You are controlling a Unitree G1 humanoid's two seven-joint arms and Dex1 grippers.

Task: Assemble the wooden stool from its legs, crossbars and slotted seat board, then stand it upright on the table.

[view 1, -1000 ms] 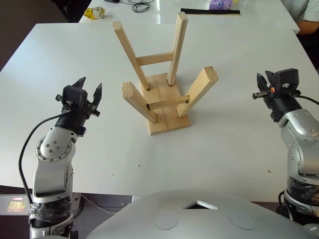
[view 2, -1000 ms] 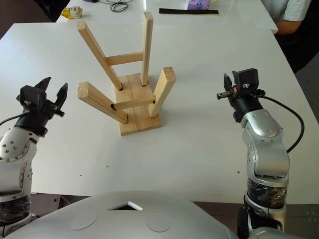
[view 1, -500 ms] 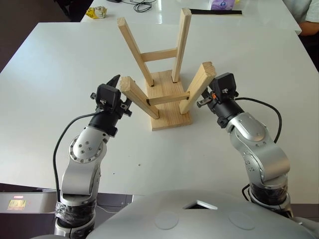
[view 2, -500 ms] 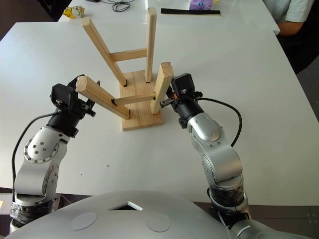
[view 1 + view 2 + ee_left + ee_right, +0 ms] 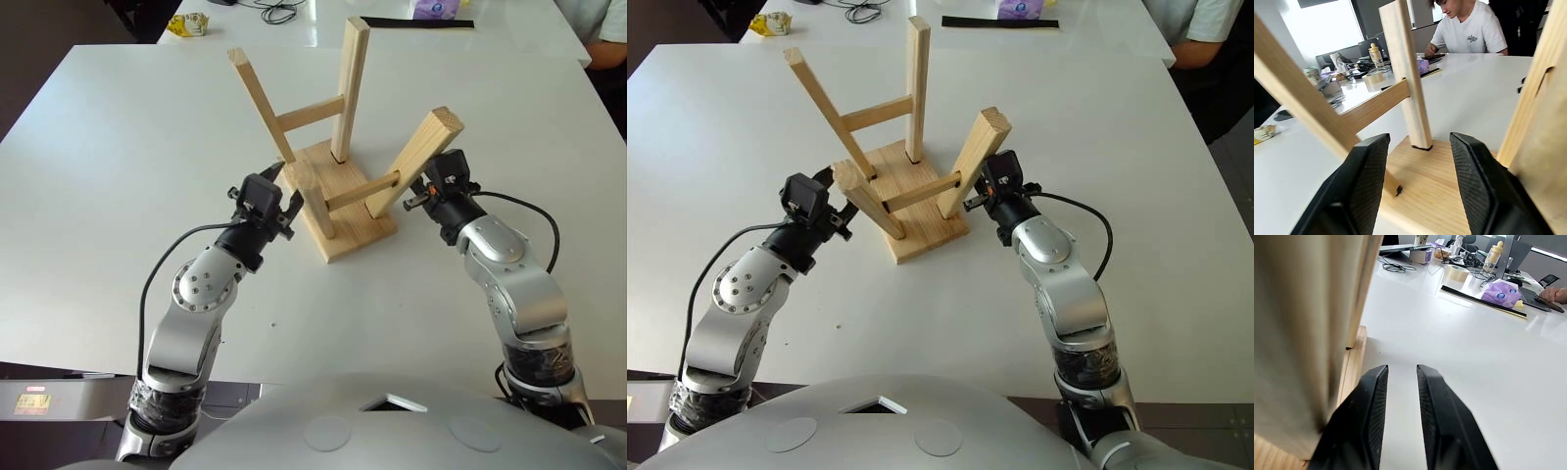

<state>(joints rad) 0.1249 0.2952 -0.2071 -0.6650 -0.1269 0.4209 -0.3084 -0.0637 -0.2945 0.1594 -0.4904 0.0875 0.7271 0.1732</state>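
The wooden stool stands upside down on the white table, its seat board [image 5: 360,223] flat and several legs pointing up. Two crossbars [image 5: 359,190] [image 5: 309,116] join the legs in pairs. My left gripper [image 5: 282,188] is open right beside the short front-left leg [image 5: 313,203], with that leg outside its fingers [image 5: 1369,181] and the seat board and the base of a leg further back showing between them. My right gripper [image 5: 423,192] sits at the outer side of the slanted right leg [image 5: 421,155]. Its fingers [image 5: 1432,396] stand a narrow gap apart with nothing between them.
At the table's far edge lie a black strip [image 5: 411,22], a purple pack [image 5: 432,8], a yellow wrapper [image 5: 186,24] and some cables [image 5: 277,10]. Bare white tabletop [image 5: 118,147] spreads to both sides of the stool and in front of it.
Both arms swung in from the table's sides to the stool. In the last half second the stool turned and slid right, and both grippers shifted right with it.
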